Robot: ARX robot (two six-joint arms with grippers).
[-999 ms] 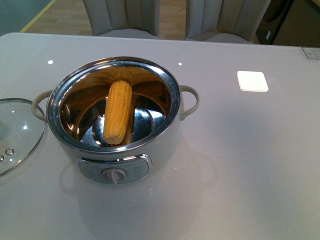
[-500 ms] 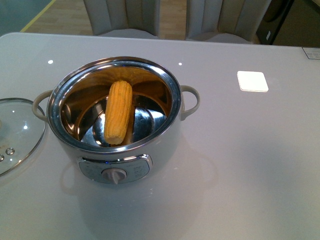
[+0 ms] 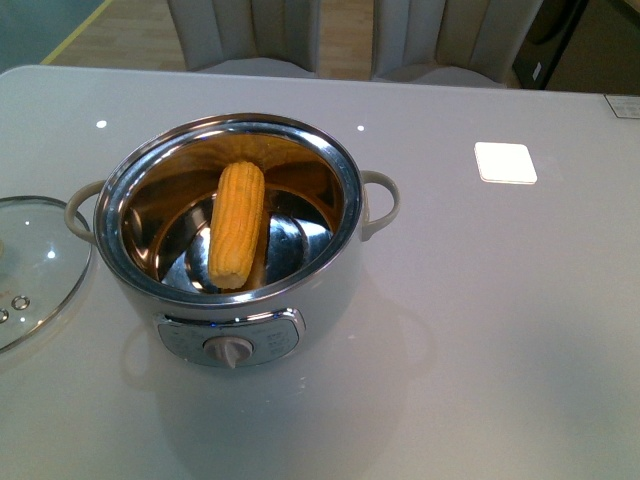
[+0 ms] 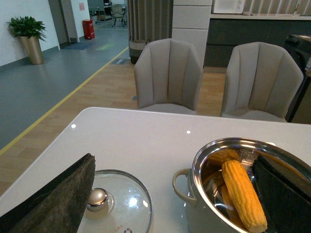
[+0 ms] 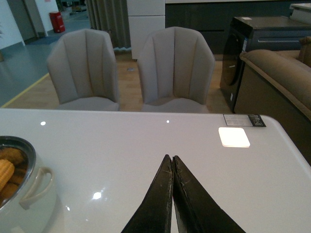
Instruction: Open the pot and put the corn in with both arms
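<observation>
Lying inside the open pot [image 3: 250, 300], the corn [image 3: 237, 224].

Yellow corn [image 3: 237, 224] (kernel rows), cream-white pot [image 3: 330, 290].

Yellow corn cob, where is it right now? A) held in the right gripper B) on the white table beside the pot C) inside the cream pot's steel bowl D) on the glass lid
C: the yellow corn cob lies inside the shiny steel bowl of the cream-white pot, its far end leaning on the bowl's back wall; the round glass lid sits apart on the table, and the right gripper is shut on nothing.
</observation>
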